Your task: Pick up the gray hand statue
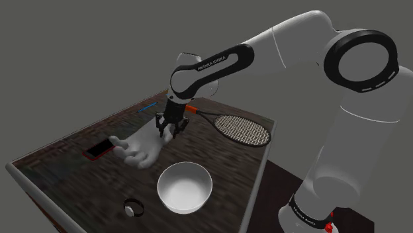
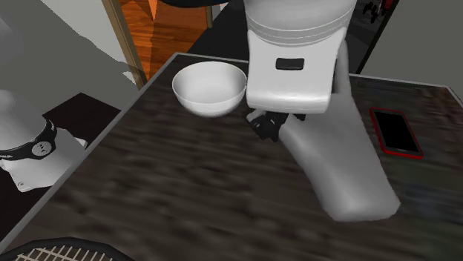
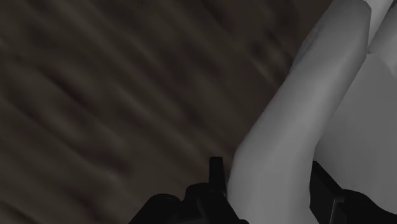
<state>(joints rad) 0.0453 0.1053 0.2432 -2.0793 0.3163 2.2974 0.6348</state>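
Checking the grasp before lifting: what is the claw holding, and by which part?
The claw clasps the gray hand statue by its thumb.

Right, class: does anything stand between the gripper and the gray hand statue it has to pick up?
Nothing visible does. The gripper sits right at the thumb of the pale grey hand statue, with no object in the gap. The white bowl, the racket and the red-edged phone all lie off to the sides.

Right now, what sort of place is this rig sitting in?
Probably a room in a house, a simulated one. A dark wood-grain table carries household odds and ends: a white bowl, a red-cased phone, a racket. An orange wooden door stands beyond the table's edge.
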